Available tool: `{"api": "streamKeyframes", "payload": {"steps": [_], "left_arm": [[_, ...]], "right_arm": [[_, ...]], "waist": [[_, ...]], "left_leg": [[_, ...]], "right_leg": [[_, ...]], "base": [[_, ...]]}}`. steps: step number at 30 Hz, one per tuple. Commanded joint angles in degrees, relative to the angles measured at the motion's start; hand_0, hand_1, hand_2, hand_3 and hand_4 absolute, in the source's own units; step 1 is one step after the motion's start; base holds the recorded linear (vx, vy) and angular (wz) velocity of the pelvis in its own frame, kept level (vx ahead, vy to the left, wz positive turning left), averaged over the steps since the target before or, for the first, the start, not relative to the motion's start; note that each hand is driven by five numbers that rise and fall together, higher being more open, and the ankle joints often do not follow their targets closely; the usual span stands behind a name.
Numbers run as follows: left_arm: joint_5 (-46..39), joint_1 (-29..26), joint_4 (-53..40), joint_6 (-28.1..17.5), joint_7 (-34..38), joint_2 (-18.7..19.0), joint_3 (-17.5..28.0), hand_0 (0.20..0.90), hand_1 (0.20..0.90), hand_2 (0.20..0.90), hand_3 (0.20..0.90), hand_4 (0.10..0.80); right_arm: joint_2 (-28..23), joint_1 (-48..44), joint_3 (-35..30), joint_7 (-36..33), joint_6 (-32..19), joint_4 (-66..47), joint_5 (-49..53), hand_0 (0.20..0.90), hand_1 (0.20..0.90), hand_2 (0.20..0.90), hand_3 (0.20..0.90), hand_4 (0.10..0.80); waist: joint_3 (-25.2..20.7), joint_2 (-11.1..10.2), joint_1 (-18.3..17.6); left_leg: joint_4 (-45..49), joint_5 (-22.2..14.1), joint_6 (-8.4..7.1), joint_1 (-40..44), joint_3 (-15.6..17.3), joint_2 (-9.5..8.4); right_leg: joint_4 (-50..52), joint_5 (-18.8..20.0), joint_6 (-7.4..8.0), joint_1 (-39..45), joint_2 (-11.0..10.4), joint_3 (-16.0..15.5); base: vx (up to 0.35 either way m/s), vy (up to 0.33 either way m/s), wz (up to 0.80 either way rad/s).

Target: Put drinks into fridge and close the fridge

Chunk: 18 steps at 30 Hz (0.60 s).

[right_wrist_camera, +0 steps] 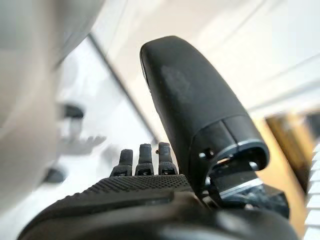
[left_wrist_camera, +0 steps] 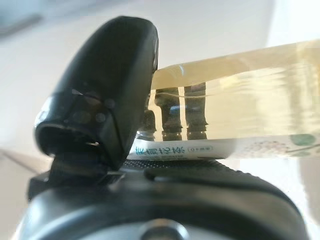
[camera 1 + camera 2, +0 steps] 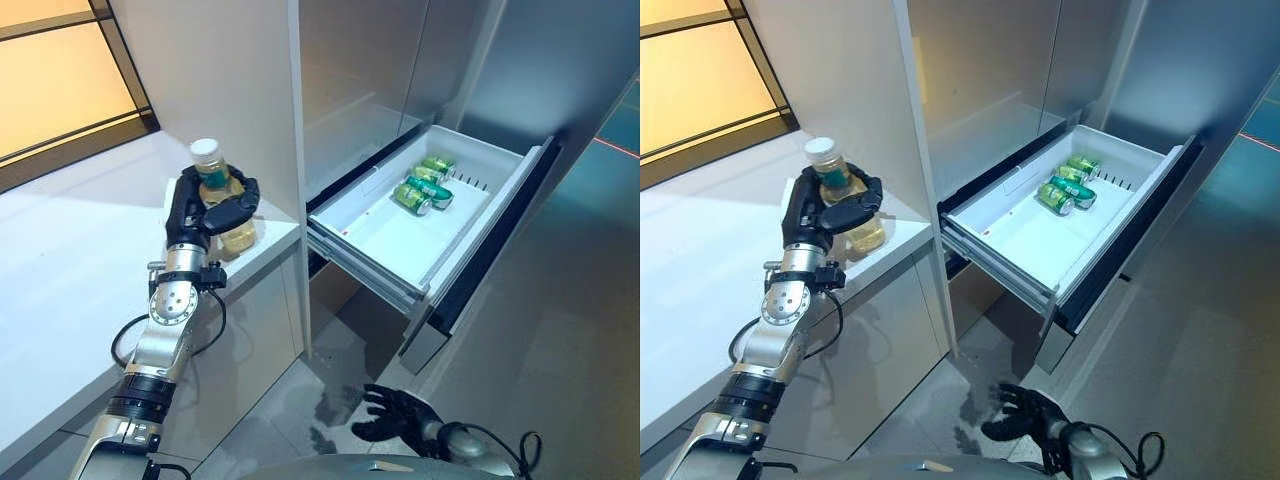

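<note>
My left hand is shut on a bottle of yellow drink with a white cap and green label, holding it upright at the white counter's right end, beside the fridge. In the left wrist view the bottle lies across my palm, with my thumb against it. The fridge's white drawer stands pulled open to the right, with green cans lying at its back. My right hand hangs low over the floor, open and empty; its straight fingers show in the right wrist view.
A tall white cabinet panel rises behind the bottle. The grey fridge doors stand above the drawer. The drawer's dark front juts out over the grey floor. A window lies at the far left.
</note>
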Motion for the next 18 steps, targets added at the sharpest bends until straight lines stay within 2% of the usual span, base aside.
{"api": "streamKeyframes", "payload": {"steps": [1,3,5,6,7,10,12,16,18], "left_arm": [[-4.83,-10.79,-12.05,-15.6,-6.55,3.16,0.13,0.3,0.3,0.3,0.2,0.1],[-8.53,-10.2,-13.81,-16.03,-11.7,2.61,-0.2,0.3,0.3,0.3,0.2,0.1],[-9.82,-8.89,-16.89,-16.66,-15.92,2.3,-1.31,0.3,0.3,0.3,0.2,0.1],[-10.09,-8.76,-17.18,-16.62,-16.5,2.27,-1.42,0.3,0.3,0.3,0.2,0.1],[-13.04,-8.09,-18.09,-16.83,-20.01,2.5,-1.91,0.3,0.3,0.3,0.2,0.1],[-20.13,-6.9,-19.27,-15.33,-28.11,2.25,-2.14,0.3,0.3,0.3,0.2,0.1],[-23.65,-6.42,-20.18,-13.28,-32.28,1.84,-2.52,0.3,0.3,0.3,0.2,0.1],[-29.61,-4.61,-22.16,-7.18,-40.43,0.14,-3.42,0.3,0.3,0.3,0.2,0.1],[-29.83,-4.19,-22.89,-4.62,-42.31,-0.49,-4.35,0.3,0.3,0.3,0.2,0.1]], "right_arm": [[1.09,-1.84,0.48,6.29,-0.38,-9.02,6.34,0.9,0.9,0.9,0.9,0.8],[0.31,-2.36,0.36,6.71,-2.65,-13.73,3.85,0.9,0.9,0.9,0.9,0.8],[-2.34,-3.71,-0.36,6.95,-1.24,-25.1,3.65,0.9,0.9,0.9,0.9,0.8],[-2.66,-3.84,-0.51,6.99,-1.68,-26.01,3.51,0.9,0.9,0.9,0.9,0.8],[-4.94,-5.43,-2.04,7.05,-2.11,-31.97,4.74,0.9,0.9,0.9,0.9,0.8],[-8.22,-8.71,-5.06,5.65,-5.06,-39.35,4.75,0.9,0.9,0.9,0.9,0.8],[-9.88,-10.48,-6.1,4.74,-7.78,-42.14,3.83,0.9,0.9,0.9,0.9,0.8],[-10.11,-12.83,-8.8,6.05,-4.99,-48.72,10.72,0.9,0.9,0.9,0.9,0.8],[-9.9,-13.48,-9.64,7.47,-3.97,-50.51,15.04,0.9,0.9,0.9,0.9,0.8]], "waist": [[-2.41,0.59,-0.02],[-2.41,0.54,0.01],[-2.13,0.49,-0.1],[-2.11,0.5,-0.11],[-1.94,0.45,-0.24],[-1.83,0.52,-0.32],[-1.87,0.62,-0.34],[-1.97,0.86,-0.32],[-2.02,0.8,-0.33]], "left_leg": [[0.37,-5.46,1.19,0.47,0.38,-1.07],[0.21,-5.3,1.11,0.51,0.26,-0.96],[0.21,-4.93,0.98,0.37,0.19,-0.86],[0.22,-4.89,0.98,0.35,0.19,-0.86],[0.19,-4.79,1.01,0.27,0.29,-0.86],[0.23,-4.83,1.16,0.21,0.63,-0.9],[0.14,-4.86,1.28,0.2,0.8,-0.88],[0.22,-5.07,1.55,0.22,1.25,-0.85],[0.37,-5.21,1.65,0.18,1.53,-0.81]], "right_leg": [[6.12,-4.18,3.77,-1.64,-1.34,-2.67],[5.89,-3.97,3.81,-1.54,-1.32,-2.73],[5.96,-3.62,3.9,-1.81,-1.26,-2.51],[5.97,-3.59,3.91,-1.84,-1.24,-2.47],[5.88,-3.37,3.92,-1.97,-1.22,-2.27],[5.82,-3.17,3.98,-2.19,-1.18,-1.74],[5.73,-3.02,4.02,-2.33,-1.22,-1.53],[5.73,-2.97,3.98,-2.48,-1.17,-0.9],[5.73,-2.91,4.0,-2.56,-1.2,-0.77]], "base": [[-0.017,-0.052,0.02],[-0.019,-0.035,0.02],[-0.031,-0.023,0.01],[-0.039,-0.014,0.01],[-0.039,-0.007,0.0],[-0.033,0.007,-0.05],[-0.008,0.007,-0.02],[-0.009,0.012,-0.04],[-0.014,-0.001,-0.07]]}}
